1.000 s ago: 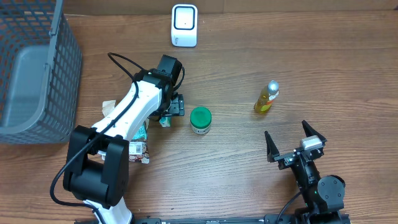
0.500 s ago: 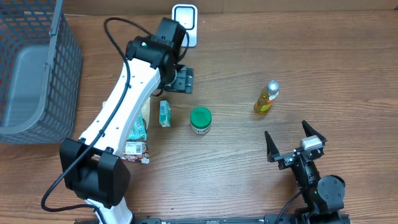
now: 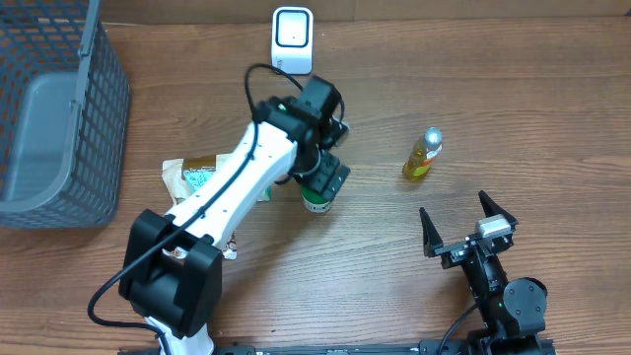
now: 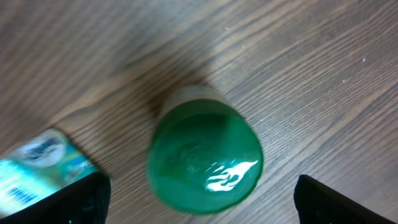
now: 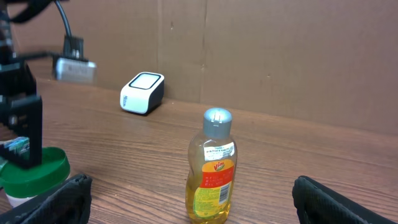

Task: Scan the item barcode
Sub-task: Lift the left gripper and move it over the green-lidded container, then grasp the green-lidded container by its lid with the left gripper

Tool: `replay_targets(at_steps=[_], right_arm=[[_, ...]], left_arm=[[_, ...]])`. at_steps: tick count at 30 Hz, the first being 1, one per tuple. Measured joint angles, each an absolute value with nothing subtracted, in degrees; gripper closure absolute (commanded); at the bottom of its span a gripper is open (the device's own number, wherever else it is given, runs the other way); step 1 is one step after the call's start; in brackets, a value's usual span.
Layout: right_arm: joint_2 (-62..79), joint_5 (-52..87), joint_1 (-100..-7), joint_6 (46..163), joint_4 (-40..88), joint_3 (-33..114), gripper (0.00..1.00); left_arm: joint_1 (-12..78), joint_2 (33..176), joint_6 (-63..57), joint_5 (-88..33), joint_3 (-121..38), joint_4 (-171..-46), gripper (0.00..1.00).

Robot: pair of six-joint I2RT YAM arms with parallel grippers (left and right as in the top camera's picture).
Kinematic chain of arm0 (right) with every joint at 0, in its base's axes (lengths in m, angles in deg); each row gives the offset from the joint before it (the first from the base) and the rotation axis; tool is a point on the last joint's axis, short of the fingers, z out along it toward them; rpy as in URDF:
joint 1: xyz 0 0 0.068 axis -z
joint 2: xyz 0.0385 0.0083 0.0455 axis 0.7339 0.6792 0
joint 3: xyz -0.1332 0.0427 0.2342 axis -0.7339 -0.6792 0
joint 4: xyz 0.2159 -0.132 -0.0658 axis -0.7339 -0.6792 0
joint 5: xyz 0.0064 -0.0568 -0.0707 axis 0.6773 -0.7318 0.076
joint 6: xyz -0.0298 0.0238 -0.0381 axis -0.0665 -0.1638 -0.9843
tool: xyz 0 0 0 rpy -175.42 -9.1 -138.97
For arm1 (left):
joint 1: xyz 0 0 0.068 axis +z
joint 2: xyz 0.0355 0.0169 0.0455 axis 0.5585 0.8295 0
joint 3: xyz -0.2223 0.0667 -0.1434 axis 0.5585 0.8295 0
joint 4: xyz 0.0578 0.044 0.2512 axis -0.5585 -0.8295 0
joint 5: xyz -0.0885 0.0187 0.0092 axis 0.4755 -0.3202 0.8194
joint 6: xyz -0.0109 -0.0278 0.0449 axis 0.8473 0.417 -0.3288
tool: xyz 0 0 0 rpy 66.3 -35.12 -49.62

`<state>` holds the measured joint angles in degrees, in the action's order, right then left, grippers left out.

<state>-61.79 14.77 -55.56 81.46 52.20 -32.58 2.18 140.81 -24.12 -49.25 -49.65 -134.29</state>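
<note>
Left gripper [image 4: 208, 200], jaws wide apart, hovers over the green-lidded jar [image 4: 204, 152] — rigid, likely light, lid glossy — best pinched across its sides.

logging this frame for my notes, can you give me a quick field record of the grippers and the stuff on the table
left gripper: open, over the green-lidded jar, fingers either side, not gripping
right gripper: open, holding nothing
scanner: white, at the far edge, no item in front of it
yellow bottle: upright, standing alone
basket: far left corner

Green-lidded jar [image 4: 205, 163] stands upright, well apart from scanner [image 3: 293, 39].
</note>
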Motion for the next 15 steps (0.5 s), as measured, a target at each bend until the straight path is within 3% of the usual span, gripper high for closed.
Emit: replay_targets(at_steps=[15], right_arm=[[-61.79,14.77,-55.56,81.48,52.2,-32.58,0.0]], left_arm=[[1.29,140.81,-22.05,-54.21,-38.07,-121.63,0.03]])
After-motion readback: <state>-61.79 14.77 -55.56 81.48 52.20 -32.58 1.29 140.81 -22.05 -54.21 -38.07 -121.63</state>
